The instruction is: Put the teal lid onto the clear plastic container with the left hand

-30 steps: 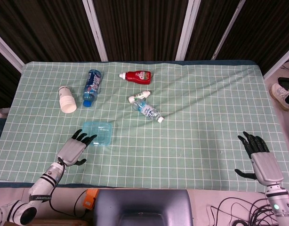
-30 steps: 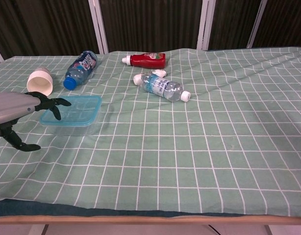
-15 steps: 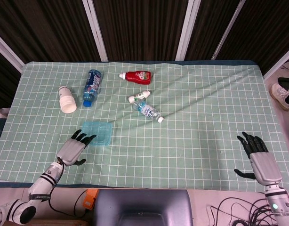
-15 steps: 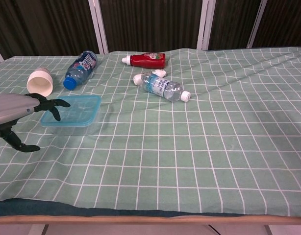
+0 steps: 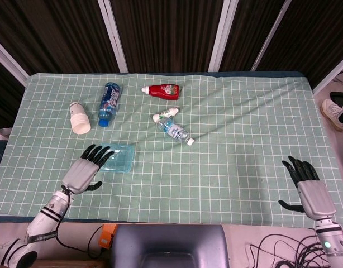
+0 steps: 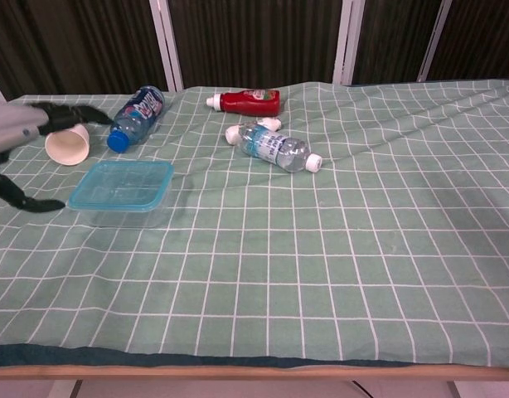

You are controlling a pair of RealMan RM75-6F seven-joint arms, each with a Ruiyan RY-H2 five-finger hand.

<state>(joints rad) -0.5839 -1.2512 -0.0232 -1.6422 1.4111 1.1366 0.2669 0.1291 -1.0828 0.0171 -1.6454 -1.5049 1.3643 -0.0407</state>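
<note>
The clear plastic container (image 5: pixel 115 158) (image 6: pixel 122 192) is seen on the green checked tablecloth (image 5: pixel 233 139) (image 6: pixel 337 249), with the teal lid (image 5: pixel 117 156) (image 6: pixel 124 182) seated on top of it, rim to rim. The left hand (image 5: pixel 82 172) (image 6: pixel 14 126) is raised just beside the container's near-left corner, fingers spread apart and nothing gripped; in the head view the fingertips (image 5: pixel 98 151) are overlapping the container's left edge, but in the chest view the hand is lifted clear above it, so no contact is shown. In the chest view that hand is blurred.

The right hand (image 5: pixel 308 187) is located far from the container, near the opposite near corner of the cloth, fingers apart, thumb out, nothing held. It is not shown in the chest view.

Behind the container, to its left, a white cup (image 5: pixel 79 118) (image 6: pixel 67 143) is laid on its side. Directly behind the container a blue-capped bottle (image 5: pixel 108 103) (image 6: pixel 137 116) is laid down. Further back and to the container's right a red squeeze bottle (image 5: pixel 162 90) (image 6: pixel 246 102) is laid flat. Between that and the container, to the right, a clear water bottle (image 5: pixel 175 131) (image 6: pixel 279 149) is laid beside a small white bottle (image 5: pixel 165 114) (image 6: pixel 242 129), touching or nearly so.
</note>
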